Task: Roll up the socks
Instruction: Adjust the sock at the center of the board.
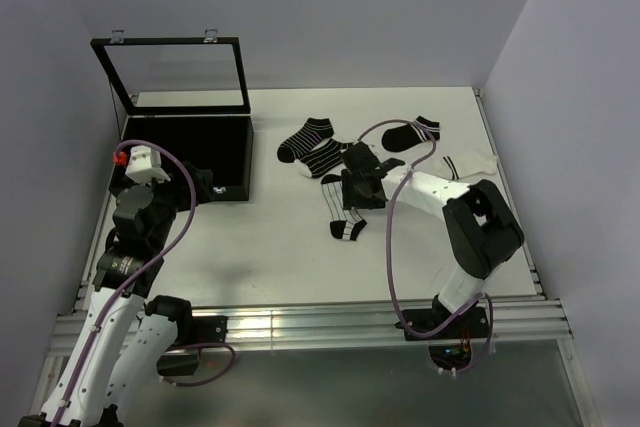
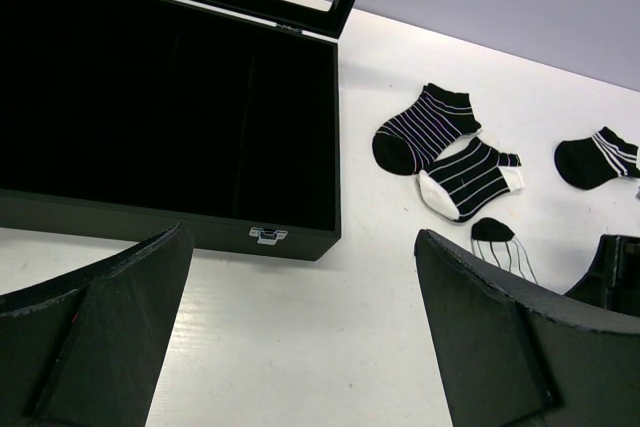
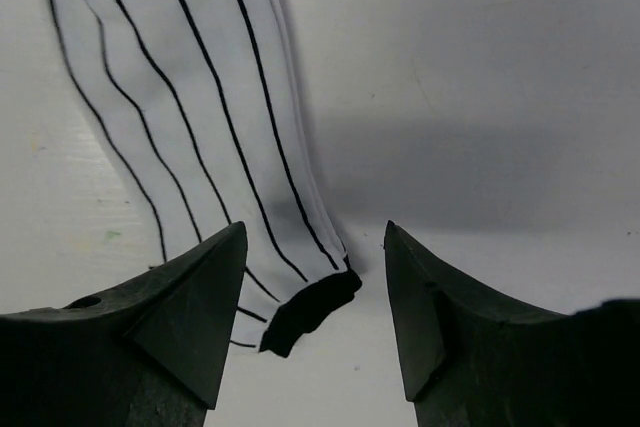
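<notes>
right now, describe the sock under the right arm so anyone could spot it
Right of the open black glass-lidded case, socks lie scattered on the white table. The one nearest the front edge, under the right arm's jaws, is the white sock with thin black stripes; its close neighbours are mostly black.

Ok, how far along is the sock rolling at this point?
Done: nothing yet. Every sock in view lies flat and unrolled, for example the black striped sock.
In hand: the right gripper is down over the white pinstriped sock, jaws apart on either side of its black end. The left gripper hovers open by the black case.
Left: every sock has yet to be rolled.
</notes>
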`<state>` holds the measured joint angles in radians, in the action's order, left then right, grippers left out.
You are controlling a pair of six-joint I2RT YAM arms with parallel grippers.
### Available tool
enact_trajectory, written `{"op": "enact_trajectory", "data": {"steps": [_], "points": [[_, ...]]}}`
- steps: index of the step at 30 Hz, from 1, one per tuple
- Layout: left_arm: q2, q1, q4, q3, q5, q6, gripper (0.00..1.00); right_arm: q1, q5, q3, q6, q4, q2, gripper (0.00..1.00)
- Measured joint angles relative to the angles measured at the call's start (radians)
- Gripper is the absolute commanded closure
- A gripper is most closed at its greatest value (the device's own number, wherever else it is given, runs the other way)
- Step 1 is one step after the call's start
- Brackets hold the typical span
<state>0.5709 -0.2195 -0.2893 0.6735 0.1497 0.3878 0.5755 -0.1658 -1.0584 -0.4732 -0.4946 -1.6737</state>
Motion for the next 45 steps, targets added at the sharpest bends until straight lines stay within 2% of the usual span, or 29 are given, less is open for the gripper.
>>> {"op": "enact_trajectory", "data": {"steps": [2, 4, 12, 19, 23, 28, 34, 40, 45], "points": [[0.000, 0.000, 0.000, 0.000, 0.000, 0.000, 0.01, 0.000, 0.001, 0.020, -0.001, 0.005, -0.015, 0.37], [0.000, 0.000, 0.000, 0.000, -0.002, 0.000, 0.00, 0.000, 0.002, 0.053, -0.010, 0.008, -0.021, 0.44], [0.000, 0.000, 0.000, 0.000, -0.007, 0.000, 0.01, 0.028, -0.027, 0.105, -0.122, 0.026, -0.001, 0.43], [-0.002, 0.000, 0.000, 0.000, -0.007, 0.000, 0.01, 0.170, -0.043, 0.116, -0.255, -0.021, 0.021, 0.43], [-0.006, 0.000, 0.000, 0.000, -0.007, 0.000, 0.00, 0.264, -0.039, 0.079, -0.267, -0.093, 0.032, 0.42], [-0.011, 0.000, 0.000, 0.000, -0.007, 0.000, 0.01, 0.278, -0.060, -0.014, -0.151, -0.113, 0.097, 0.42], [-0.013, 0.000, 0.001, -0.005, -0.008, 0.000, 0.00, 0.244, -0.045, -0.127, 0.127, -0.045, 0.106, 0.42], [-0.013, -0.001, 0.001, -0.010, -0.015, 0.000, 0.00, 0.197, 0.028, -0.179, 0.329, -0.013, -0.011, 0.41], [-0.013, -0.001, 0.001, -0.013, -0.022, 0.000, 0.00, 0.163, 0.082, -0.177, 0.410, 0.006, -0.114, 0.41]]}}
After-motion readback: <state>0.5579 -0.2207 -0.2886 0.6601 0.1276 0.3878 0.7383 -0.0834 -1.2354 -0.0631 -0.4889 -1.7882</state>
